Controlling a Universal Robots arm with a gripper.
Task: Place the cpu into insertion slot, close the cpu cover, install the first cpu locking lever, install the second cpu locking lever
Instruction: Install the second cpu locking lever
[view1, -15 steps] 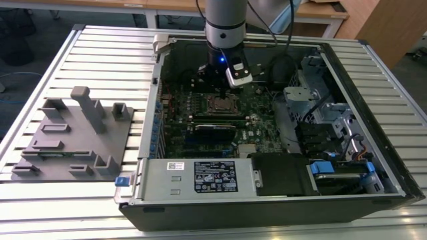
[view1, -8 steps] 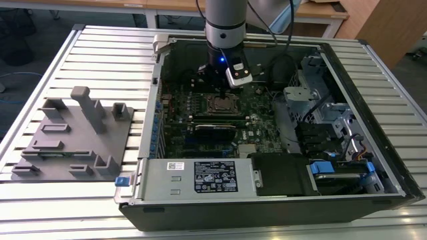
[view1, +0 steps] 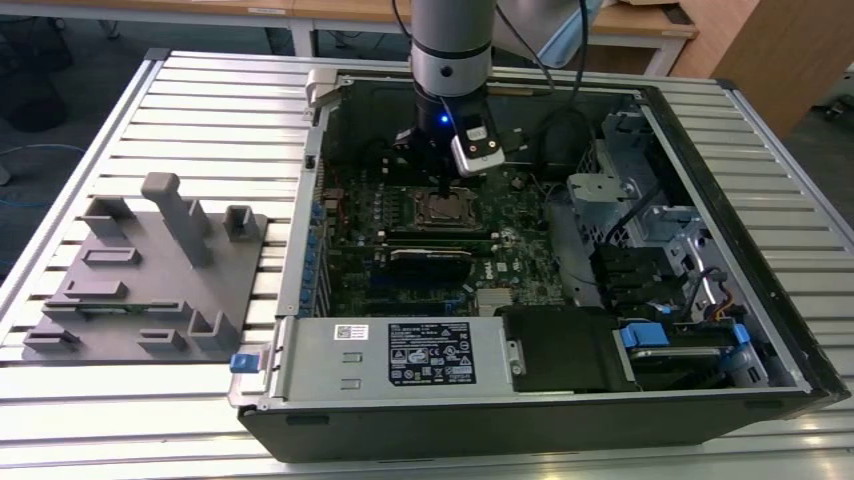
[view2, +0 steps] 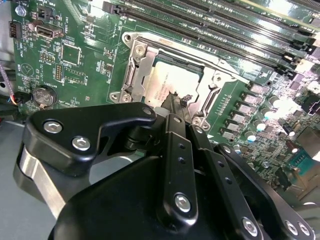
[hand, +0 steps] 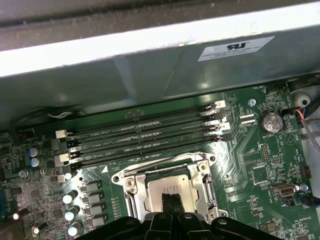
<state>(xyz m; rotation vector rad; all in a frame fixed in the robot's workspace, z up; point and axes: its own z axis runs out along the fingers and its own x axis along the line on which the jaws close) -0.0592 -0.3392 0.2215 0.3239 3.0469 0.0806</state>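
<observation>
In the exterior view we saw the slatted surface (view1: 160, 400) at the frame's bottom carrying the open computer case (view1: 534, 400). Mid-frame, the gripper (view1: 443, 192) hung over the insertion slot (view1: 447, 208), its fingers (hand: 172, 205) pressed together, tips on the cpu (view2: 167, 85) seated inside. The memory slots (hand: 145, 135) lay beyond.

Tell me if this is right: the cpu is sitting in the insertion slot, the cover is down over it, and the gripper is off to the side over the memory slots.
Not quite. The gripper is over the cpu itself, not the memory slots, as the first wrist view shows. The cpu does sit in the insertion slot, with the cpu cover down around it.
</observation>
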